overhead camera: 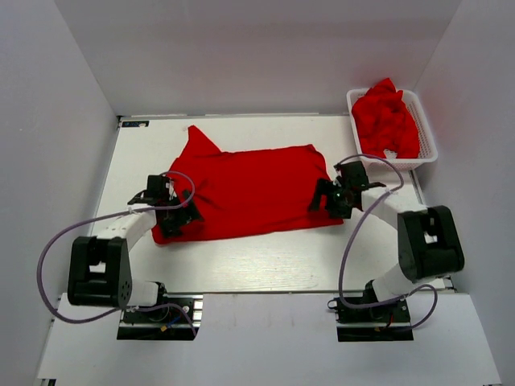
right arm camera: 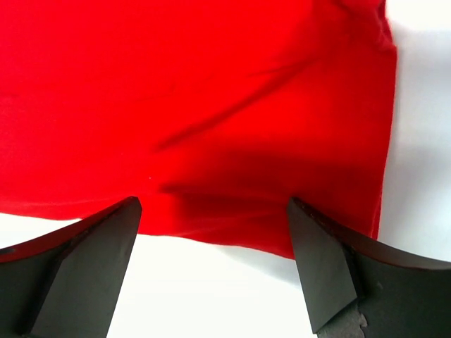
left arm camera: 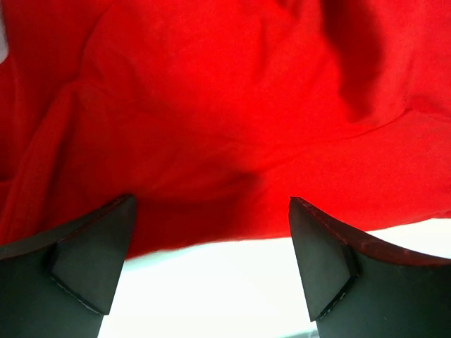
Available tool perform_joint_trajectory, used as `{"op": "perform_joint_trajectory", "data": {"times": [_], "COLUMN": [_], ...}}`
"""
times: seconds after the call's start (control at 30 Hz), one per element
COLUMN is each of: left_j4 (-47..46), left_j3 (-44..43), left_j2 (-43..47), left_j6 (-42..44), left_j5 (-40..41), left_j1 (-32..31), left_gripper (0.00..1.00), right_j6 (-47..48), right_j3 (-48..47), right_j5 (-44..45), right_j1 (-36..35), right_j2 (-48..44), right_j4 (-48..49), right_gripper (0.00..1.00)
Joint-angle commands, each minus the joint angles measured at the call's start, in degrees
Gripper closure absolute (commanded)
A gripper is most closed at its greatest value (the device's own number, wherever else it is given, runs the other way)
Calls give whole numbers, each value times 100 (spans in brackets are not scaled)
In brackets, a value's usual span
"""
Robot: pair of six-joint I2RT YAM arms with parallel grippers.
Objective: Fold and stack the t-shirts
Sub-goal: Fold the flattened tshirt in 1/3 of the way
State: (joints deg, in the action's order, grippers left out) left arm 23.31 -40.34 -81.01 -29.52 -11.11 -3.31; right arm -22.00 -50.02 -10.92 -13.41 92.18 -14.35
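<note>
While your left hand and right hand hover wide open at opposite ends of the spread t-shirt, neither holds anything.

No text, label, brand, number or sign can be read in any of the views. A small dark strip sits at the far left corner of the white flat table top, but it is too small to make out any writing on it.
</note>
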Motion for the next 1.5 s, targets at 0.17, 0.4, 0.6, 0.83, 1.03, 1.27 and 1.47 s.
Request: {"op": "perform_joint_trajectory", "data": {"times": [0.17,0.4,0.6,0.83,1.03,1.27,1.47], "left_j4": [2159,994,903,859,578,524,473], "left_j3": [-175,-1563,-2783,-3322,-3384,-3524,-3525], "left_j2": [1816,1151,-878,-2128,-2402,-2621,-2849], "left_j6": [235,1737,3134,4462,4622,4779,4841], "left_j5": [-83,-760,-2016,-1840,-2141,-1772,-1824], "left_j1": [-47,-47,-47,-47,-100,-213,-346], "left_gripper": [0,0,0,0,0,0,2], "right_j6": [81,889,1154,1189,1172,1128,1145], "right_j3": [951,-146,-447,-632,-588,-500,-518], "right_j5": [-95,-217,-595,-578,-578,-490,-516], "right_j1": [-206,-197,-179,-162,-162,-162,-162], "right_j2": [-1386,-1914,-1669,-1370,-1343,-1343,-1299], "right_j4": [-1068,-1264,-1211,-1263,-1246,-1211,-1228], "right_gripper": [10,10,10,10,10,10,10]}}
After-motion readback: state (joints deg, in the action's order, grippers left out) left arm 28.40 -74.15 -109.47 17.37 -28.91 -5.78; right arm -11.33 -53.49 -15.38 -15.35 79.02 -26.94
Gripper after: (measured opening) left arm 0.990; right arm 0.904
